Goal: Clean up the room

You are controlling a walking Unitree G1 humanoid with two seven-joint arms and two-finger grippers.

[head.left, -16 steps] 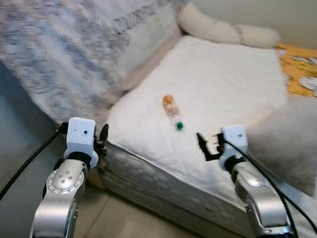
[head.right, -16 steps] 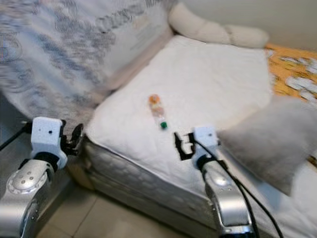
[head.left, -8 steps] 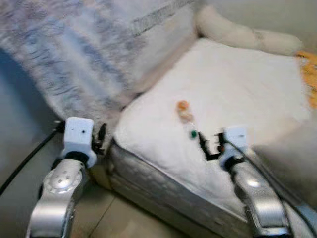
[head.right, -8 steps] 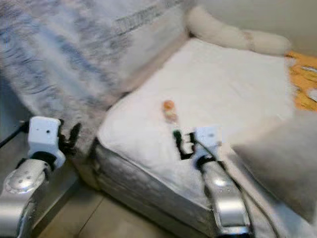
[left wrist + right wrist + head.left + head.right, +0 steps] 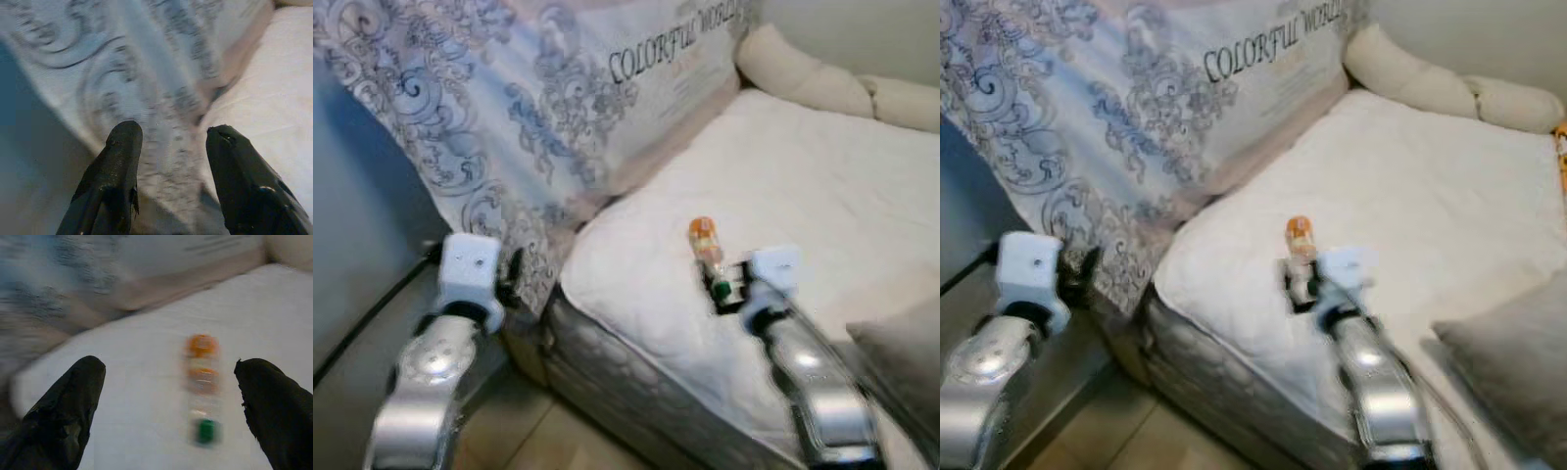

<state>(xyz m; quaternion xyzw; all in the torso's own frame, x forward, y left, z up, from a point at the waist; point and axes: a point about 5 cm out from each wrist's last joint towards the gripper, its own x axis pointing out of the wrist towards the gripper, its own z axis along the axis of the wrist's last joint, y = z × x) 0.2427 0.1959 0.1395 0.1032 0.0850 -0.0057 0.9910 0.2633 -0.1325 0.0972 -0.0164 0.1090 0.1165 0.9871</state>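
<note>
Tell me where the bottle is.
The bottle lies on the white mattress near its front edge, just ahead of the open right claw, right of the patterned bedding.

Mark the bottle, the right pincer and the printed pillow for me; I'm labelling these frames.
bottle (image 5: 202, 382): right wrist view, clear middle of its body.
right pincer (image 5: 171, 401): right wrist view, midway between its open fingertips.
printed pillow (image 5: 607, 88): left eye view, patterned face near the lettering.
</note>
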